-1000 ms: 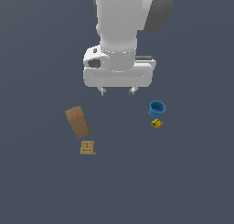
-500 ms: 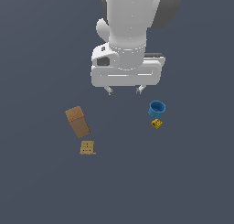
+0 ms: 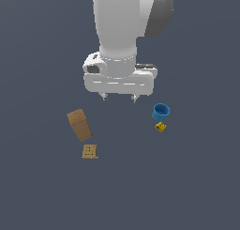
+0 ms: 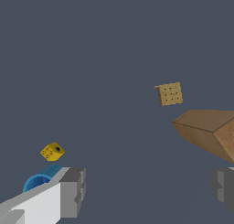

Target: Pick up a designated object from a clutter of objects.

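The brown box (image 3: 79, 124) lay on the dark gray floor (image 3: 197, 187), on the exterior view's left, low in the picture. It was the biggest thing there. It was long, and its long way ran on a slant — from its far end, up and toward the exterior view's left, down to its near end, toward the exterior view's right. Nothing was touching it.

The white arm (image 3: 122, 32) came down from the top of the exterior view and stood almost straight up. Its gripper (image 3: 119, 97) pointed down at the floor and hung in the air, above the gap between the box and the blue cup (image 3: 160, 111). The two fingers were spread wide apart, and there was nothing between them. In the wrist view one gray fingertip (image 4: 73, 192) sat close to the cup (image 4: 40, 180) and the other sat just under the box's (image 4: 205, 130) far end.

Just beside the box's near end lay a small tan square with dots (image 3: 89, 151) — flat on the floor, not touching the box. On the exterior view's right the blue cup stood open side up, and a tiny yellow block (image 3: 161, 126) sat just beside it. Those two were well apart from the box.
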Controlling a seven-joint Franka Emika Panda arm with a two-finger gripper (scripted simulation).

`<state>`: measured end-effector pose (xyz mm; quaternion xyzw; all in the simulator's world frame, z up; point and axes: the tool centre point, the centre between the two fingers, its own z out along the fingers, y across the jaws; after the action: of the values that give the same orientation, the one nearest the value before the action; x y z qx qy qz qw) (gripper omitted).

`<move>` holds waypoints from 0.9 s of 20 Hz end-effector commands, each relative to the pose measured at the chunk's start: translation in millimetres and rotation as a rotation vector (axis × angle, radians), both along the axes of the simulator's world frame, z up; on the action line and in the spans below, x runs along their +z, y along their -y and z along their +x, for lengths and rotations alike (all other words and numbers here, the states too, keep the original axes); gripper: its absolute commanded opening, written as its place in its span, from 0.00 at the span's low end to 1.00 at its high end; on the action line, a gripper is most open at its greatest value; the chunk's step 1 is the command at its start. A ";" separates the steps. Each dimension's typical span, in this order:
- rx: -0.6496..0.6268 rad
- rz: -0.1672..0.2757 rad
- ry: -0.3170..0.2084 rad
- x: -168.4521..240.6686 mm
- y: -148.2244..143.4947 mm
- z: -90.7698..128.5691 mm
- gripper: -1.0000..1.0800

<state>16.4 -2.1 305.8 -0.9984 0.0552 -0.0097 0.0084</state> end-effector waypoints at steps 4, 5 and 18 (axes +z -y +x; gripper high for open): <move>-0.164 0.006 -0.006 -19.9 32.6 2.1 0.96; -0.201 0.007 -0.008 -24.3 40.0 2.2 0.96; -0.720 0.005 -0.023 -85.7 144.0 -10.7 0.96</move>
<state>8.2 -135.4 226.3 -0.9257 0.3783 -0.0008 0.0075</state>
